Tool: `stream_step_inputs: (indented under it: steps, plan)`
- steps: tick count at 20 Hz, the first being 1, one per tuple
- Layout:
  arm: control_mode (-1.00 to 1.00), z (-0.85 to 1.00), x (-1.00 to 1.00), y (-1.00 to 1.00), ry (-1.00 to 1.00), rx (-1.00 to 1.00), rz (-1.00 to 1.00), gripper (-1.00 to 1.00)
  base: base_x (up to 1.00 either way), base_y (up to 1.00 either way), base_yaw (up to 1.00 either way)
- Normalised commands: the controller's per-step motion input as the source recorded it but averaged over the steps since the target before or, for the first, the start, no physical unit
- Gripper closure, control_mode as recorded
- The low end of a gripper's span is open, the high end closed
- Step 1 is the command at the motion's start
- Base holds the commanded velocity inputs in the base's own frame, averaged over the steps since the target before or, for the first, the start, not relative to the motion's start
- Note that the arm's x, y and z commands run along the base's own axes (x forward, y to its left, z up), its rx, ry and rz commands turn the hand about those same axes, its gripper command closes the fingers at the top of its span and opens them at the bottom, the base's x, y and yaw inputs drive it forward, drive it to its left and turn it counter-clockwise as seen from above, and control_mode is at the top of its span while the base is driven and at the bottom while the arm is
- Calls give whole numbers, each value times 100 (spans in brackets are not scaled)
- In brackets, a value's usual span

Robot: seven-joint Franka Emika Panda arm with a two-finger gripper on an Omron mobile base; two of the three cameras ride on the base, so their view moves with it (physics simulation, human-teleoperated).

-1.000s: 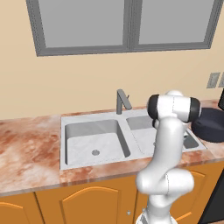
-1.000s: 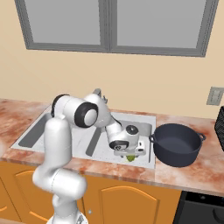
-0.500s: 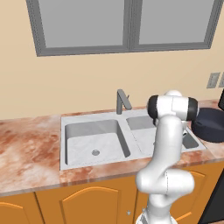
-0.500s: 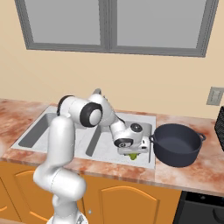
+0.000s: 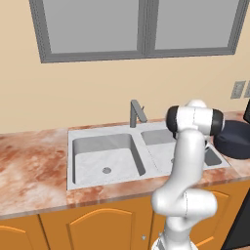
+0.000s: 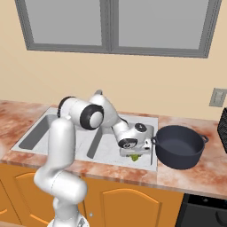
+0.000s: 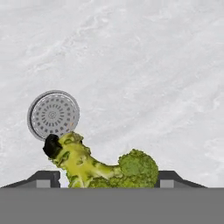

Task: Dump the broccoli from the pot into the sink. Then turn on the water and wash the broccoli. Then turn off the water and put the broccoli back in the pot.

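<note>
Hand view: broccoli [image 7: 105,168] btwn pincer [image 7: 105,179] tips

sink [image 6: 146,122]: set into the surface [image 6: 186,175], below the window [image 6: 115,22]; two basins side by side
faucet [image 5: 136,112]: behind the sink, at the divider between the basins
pot [image 6: 178,146]: on the surface, just right of the sink, upright
broccoli [image 7: 109,168]: in the right basin, on its floor, beside the drain [image 7: 53,114], between the jaws
gripper [image 6: 134,154]: low in the right basin, near its front right corner, just left of the pot
cabinets [image 6: 133,206]: under the surface
</note>
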Motion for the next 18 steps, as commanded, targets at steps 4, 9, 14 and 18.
stream_step_inputs:
  steps: [4,9,14,18]
  plan:
    - [-100,93,-5,-1,0,0,0,100,0,0,0]
    - [-100,100,-4,0,0,0,0,100,0,0,0]
    - [-100,100,-4,-1,3,-1,0,100,0,0,0]
    - [-100,85,-19,-18,3,-6,-3,100,0,0,0]
